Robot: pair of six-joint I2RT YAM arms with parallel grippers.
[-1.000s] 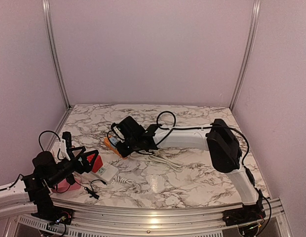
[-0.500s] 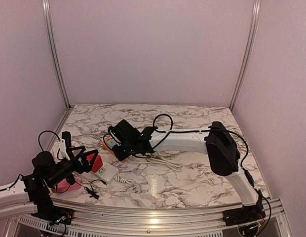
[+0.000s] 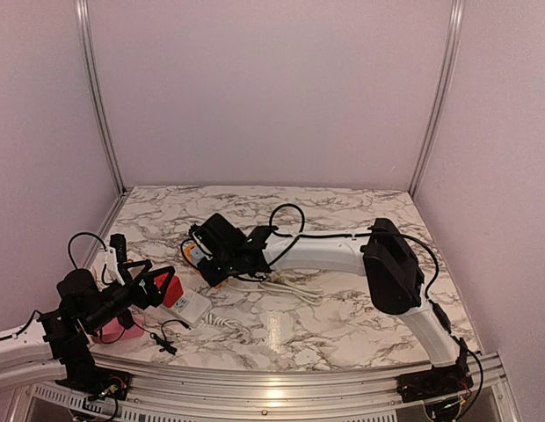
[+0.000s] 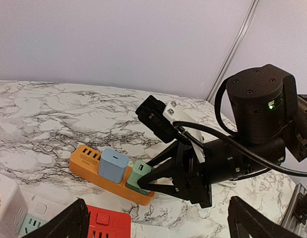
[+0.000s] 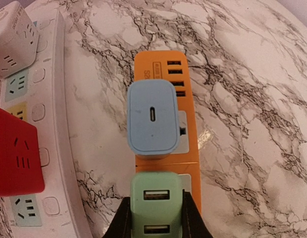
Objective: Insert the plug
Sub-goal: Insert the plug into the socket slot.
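1. Green plug (image 5: 157, 203) stands on the orange power strip (image 5: 161, 67), at 6 o'clock of the blue charger (image 5: 152, 119) in the right wrist view.
2. Right gripper (image 5: 157, 220) pinches the plug's sides.
3. Left gripper (image 4: 156, 225) hangs wide open and empty, near the strip's 8 o'clock from above.

Left arm (image 3: 105, 303): kept folded at the near left corner, with the forearm pointed towards the middle.
Left claw (image 3: 158, 286): held wide open; nothing is gripped between the fingers.
Right arm (image 3: 330, 251): bent at the elbow and stretched far to the left.
Right claw (image 5: 157, 220): closed on the green plug (image 5: 157, 198), which is pinched from both sides.
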